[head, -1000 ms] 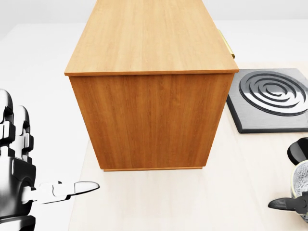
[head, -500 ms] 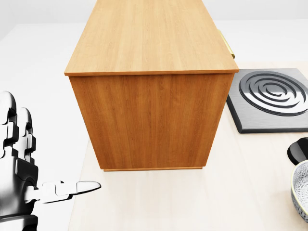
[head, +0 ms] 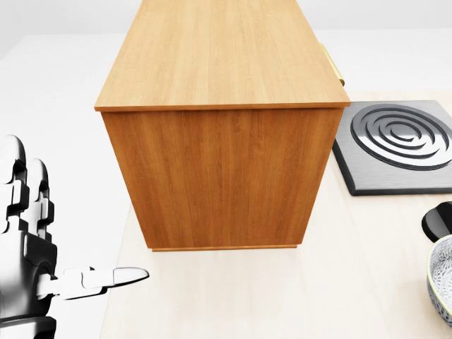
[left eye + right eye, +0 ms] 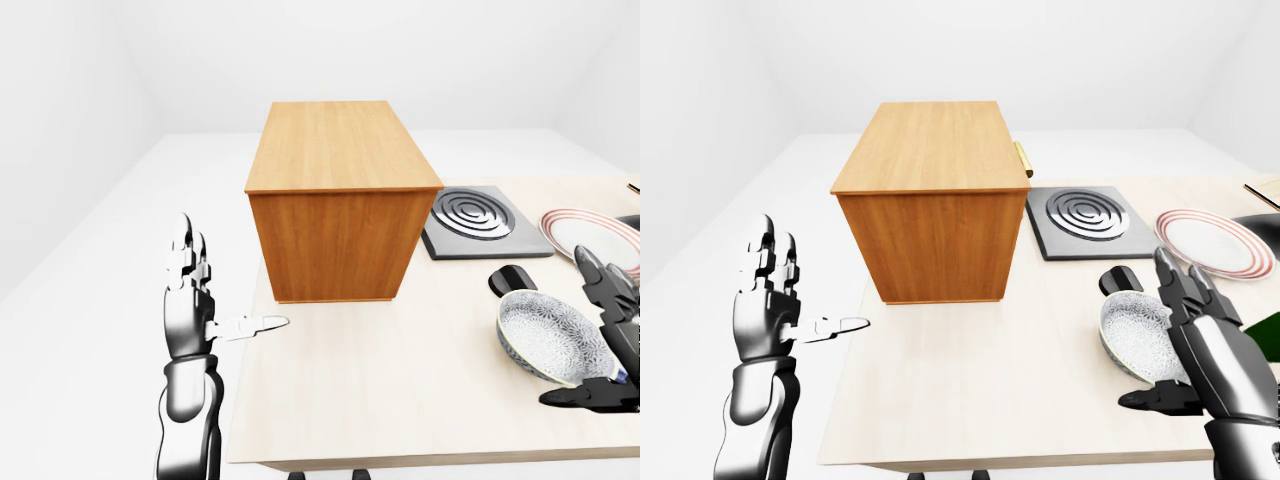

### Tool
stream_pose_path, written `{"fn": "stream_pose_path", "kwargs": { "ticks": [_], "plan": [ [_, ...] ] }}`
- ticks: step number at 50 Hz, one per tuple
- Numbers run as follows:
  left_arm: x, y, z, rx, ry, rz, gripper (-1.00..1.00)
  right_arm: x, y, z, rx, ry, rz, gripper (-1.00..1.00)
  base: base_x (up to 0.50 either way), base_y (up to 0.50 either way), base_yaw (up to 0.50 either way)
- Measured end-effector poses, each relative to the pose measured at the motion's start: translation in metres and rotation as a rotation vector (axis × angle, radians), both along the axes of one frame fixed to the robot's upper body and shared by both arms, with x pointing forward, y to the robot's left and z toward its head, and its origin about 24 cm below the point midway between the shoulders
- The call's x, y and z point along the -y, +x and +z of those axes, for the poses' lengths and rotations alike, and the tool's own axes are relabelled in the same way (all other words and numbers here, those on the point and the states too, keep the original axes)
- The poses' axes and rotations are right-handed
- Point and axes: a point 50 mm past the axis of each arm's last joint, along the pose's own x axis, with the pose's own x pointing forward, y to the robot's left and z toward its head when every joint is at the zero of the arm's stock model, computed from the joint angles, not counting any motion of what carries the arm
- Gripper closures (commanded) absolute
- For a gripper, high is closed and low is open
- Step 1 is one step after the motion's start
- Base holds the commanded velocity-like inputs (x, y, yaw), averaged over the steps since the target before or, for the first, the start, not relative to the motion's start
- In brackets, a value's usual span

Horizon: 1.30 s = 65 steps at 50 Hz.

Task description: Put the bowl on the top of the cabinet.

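— Where's the bowl (image 4: 1143,339)?
— Near right on the counter (image 4: 400,390), tilted against the spread right hand (image 4: 1196,345), not gripped. Left hand (image 4: 768,300) open too.
— Handling?
— Probably rigid, glazed, slippery, breakable; pinch the rim.

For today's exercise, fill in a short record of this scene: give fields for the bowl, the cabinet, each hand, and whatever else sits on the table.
bowl: patterned, tilted, at the table's right, against the right hand
cabinet: wooden, on the table, top bare
right hand: open, fingers spread behind the bowl, thumb below it
left hand: open, raised left of the table, holding nothing
burner: dark slab with rings, right of the cabinet
plate: red-rimmed, right of the burner
task: bowl not yet on the cabinet
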Motion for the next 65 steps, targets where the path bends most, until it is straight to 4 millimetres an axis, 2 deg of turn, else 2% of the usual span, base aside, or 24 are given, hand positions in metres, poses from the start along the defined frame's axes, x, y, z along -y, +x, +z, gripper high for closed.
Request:
{"fn": "stream_pose_path", "kwargs": {
  "ticks": [23, 36, 51, 65],
  "plan": [
    [0.000, 0.002, -0.001, -0.004, -0.002, 0.006, -1.00, 0.018, 0.000, -0.049, -0.162, 0.097, -0.110, -1.00, 0.00, 0.00, 0.00],
    [0.000, 0.001, -0.002, -0.007, -0.001, 0.001, -1.00, 0.028, -0.001, -0.071, -0.215, 0.105, -0.173, -1.00, 0.00, 0.00, 0.00],
    [0.001, 0.001, -0.003, -0.014, -0.002, -0.009, -1.00, 0.037, 0.000, -0.088, -0.256, 0.094, -0.218, -1.00, 0.00, 0.00, 0.00],
    [0.001, 0.003, -0.003, -0.014, -0.003, -0.002, -1.00, 0.033, 0.012, -0.093, -0.265, 0.072, -0.188, -1.00, 0.00, 0.00, 0.00]
  ]
}}
